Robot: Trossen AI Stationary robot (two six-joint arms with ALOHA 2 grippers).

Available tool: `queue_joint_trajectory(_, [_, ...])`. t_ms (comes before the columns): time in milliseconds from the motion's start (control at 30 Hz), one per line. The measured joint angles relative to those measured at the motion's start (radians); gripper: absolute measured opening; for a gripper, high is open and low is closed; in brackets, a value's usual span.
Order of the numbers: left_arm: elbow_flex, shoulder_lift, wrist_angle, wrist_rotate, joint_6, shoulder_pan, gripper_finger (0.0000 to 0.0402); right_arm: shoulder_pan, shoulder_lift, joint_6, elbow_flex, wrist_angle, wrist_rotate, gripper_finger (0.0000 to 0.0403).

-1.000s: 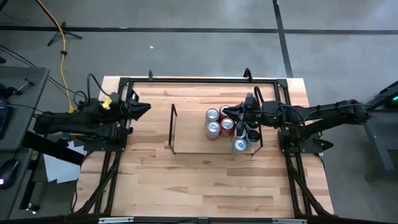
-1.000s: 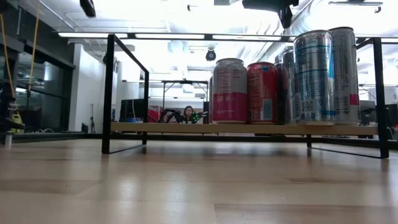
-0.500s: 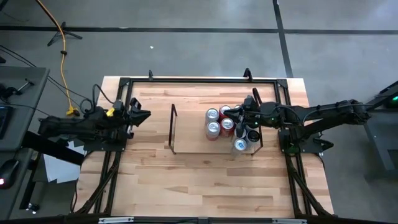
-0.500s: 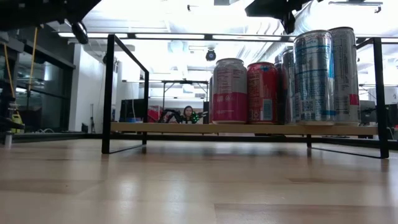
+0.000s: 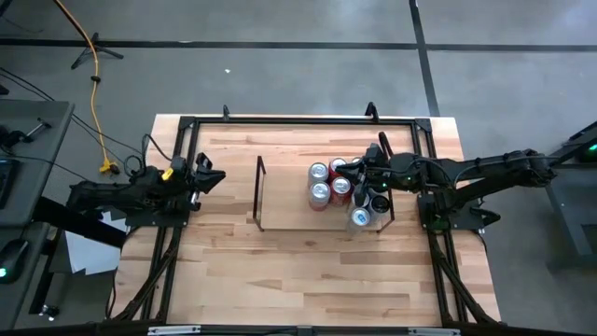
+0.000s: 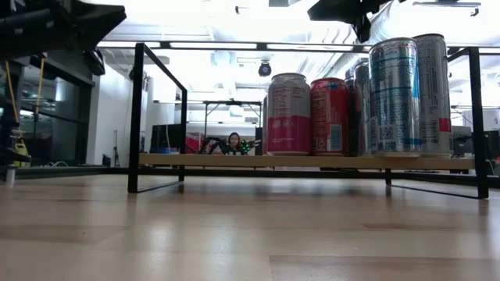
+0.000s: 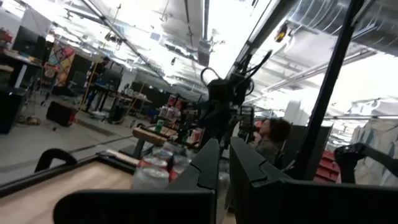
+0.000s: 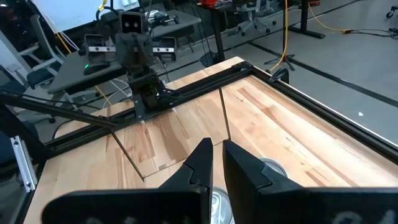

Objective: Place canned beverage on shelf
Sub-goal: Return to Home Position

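Sadly, print on the cans [image 6: 330, 115] is unreadable; they hide each other on the shelf [image 5: 258, 196]; the left gripper [image 5: 215, 175] and right gripper [image 5: 350, 172] have fingers closed, empty

**Four Views, One Worktop**

The high view looks straight down on the whole worktop [image 5: 308, 261]. The low view sits at worktop level, near the shelf [image 6: 137, 117], facing the room. The wrist views peer past the left claw [image 7: 224, 163] and right claw [image 8: 216, 165] (facing one another) and share the cans [image 5: 320, 192].
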Motion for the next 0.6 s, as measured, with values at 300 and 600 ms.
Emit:
queue_joint_trajectory(300, [0.001, -0.006, -0.132, -0.049, 0.049, 0.000, 0.0000, 0.000, 0.000, -0.002, 0.000, -0.020, 0.001, 0.0023])
queue_joint_trajectory(600, [0.001, -0.006, -0.263, -0.002, 0.135, 0.000, 0.0000, 0.000, 0.000, 0.033, 0.000, -0.088, 0.000, 0.0023])
